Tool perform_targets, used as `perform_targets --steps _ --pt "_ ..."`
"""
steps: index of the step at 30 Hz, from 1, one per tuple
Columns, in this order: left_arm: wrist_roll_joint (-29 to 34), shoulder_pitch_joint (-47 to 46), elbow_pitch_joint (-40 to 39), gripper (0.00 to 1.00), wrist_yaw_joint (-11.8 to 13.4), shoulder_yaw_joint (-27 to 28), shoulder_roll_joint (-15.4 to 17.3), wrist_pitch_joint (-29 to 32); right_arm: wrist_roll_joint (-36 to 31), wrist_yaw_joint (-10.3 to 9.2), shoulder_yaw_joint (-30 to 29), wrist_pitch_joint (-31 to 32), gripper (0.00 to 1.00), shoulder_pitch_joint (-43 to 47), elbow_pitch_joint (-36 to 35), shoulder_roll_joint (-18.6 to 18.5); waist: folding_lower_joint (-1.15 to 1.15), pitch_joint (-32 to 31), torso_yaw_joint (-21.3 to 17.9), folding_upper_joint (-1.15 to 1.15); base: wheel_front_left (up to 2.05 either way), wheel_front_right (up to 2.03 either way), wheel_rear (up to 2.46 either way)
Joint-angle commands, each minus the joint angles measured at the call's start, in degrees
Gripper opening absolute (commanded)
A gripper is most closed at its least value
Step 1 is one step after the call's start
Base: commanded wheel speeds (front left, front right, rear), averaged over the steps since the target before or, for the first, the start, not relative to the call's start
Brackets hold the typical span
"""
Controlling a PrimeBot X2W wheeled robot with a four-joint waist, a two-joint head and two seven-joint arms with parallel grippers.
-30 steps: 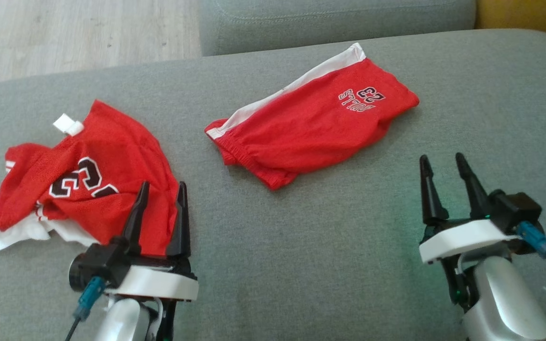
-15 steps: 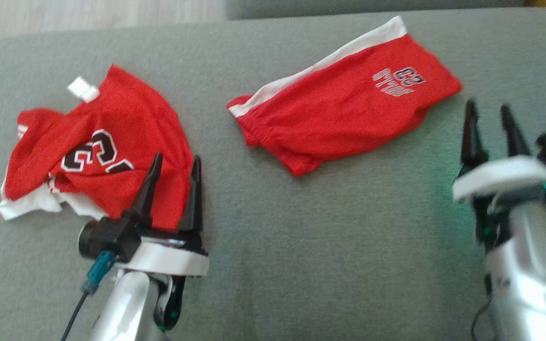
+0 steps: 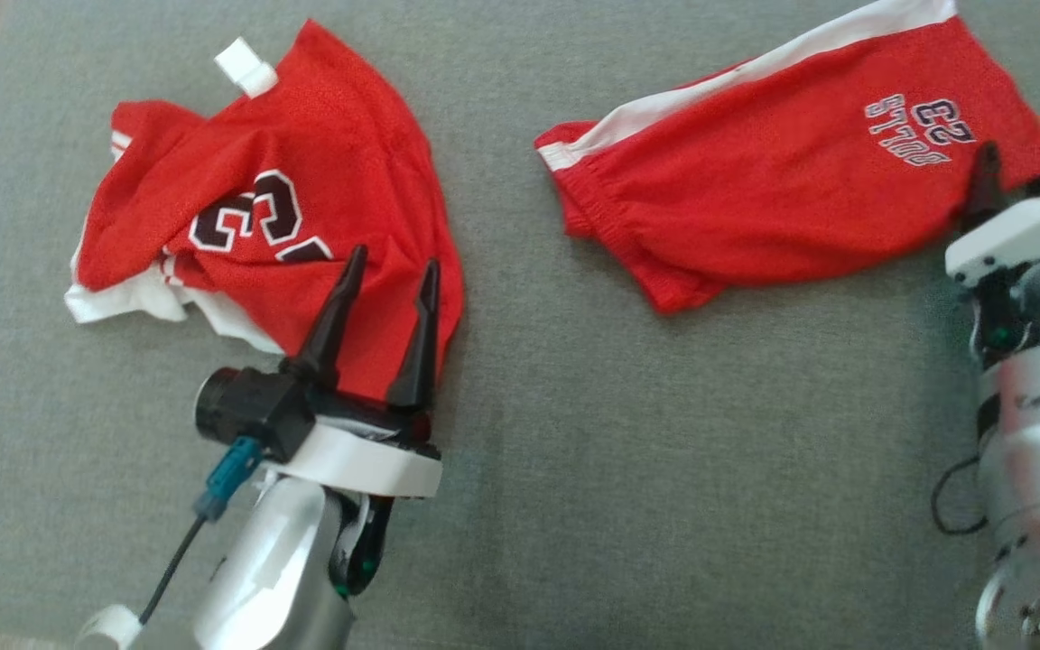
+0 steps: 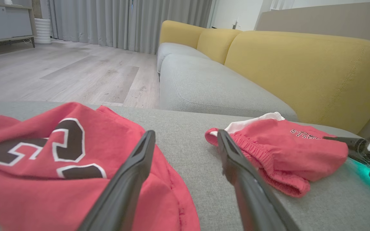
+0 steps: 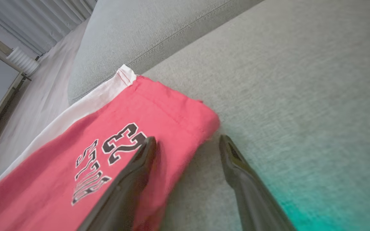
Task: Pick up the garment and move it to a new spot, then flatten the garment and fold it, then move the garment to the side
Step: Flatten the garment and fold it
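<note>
Head view: the red shorts [image 3: 782, 181] lie fairly flat on the grey sofa cushion [image 3: 619, 451]. Their long axis runs across the view, with the waistband toward the middle and the printed leg hem to the robot's right. The right gripper [image 3: 1012, 171] is at that hem corner; its spread cannot be read here. The left gripper [image 3: 395, 257], wide and empty, hangs over the edge of a crumpled red jersey [image 3: 303, 181], well apart from the shorts.

Left wrist view: the shorts are seen ahead and to the right of the spread fingers, with bare cushion between.

Right wrist view: the fingers [image 5: 130, 179] are set wide and hold nothing. One is over the printed corner and the other over bare cushion, so the hem edge is straddled. The shorts are judged the garment meant, and the right arm the nearer.
</note>
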Motion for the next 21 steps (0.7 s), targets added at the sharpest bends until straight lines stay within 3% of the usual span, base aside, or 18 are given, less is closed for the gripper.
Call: perform_targets --steps 1,12,13,14,15,21 --pt "-0.28 -1.93 -1.96 1.00 0.31 1.06 0.23 -0.30 -0.77 0.20 0.45 0.36 1.00 -2.82 -0.01 -0.41 -0.02 0.94 1.02 0.00 0.00 0.00 0.00" --pt "-1.71 -3.56 -2.74 1.00 1.23 -1.12 0.22 -0.30 -6.36 0.20 -2.08 3.17 1.00 -9.15 10.12 -3.03 -0.02 2.92 2.94 0.00 0.00 0.00 0.00" --pt "-1.80 -3.66 -2.78 1.00 1.31 -1.18 0.22 -0.30 -6.56 0.20 -1.81 3.21 0.73 -9.65 10.63 -3.06 -0.02 3.04 2.97 0.00 0.00 0.00 0.00" --pt "-1.88 -3.75 -2.81 1.00 1.40 -1.20 0.22 -0.30 -6.59 0.20 -1.64 3.07 0.32 -10.18 11.02 -3.07 -0.02 3.20 2.96 0.00 0.00 0.00 0.00" --pt "-1.96 -3.86 -2.84 1.00 1.47 -1.21 0.22 -0.30 -6.63 0.20 -1.27 2.66 0.00 -10.70 11.24 -3.06 -0.02 3.33 2.94 0.00 0.00 0.00 0.00" --pt "-2.10 -4.00 -2.86 1.00 1.82 -0.82 0.22 -0.30 -5.19 0.20 2.20 -4.26 0.00 -12.01 11.01 -3.35 -0.02 2.52 1.93 0.00 0.00 0.00 0.00"
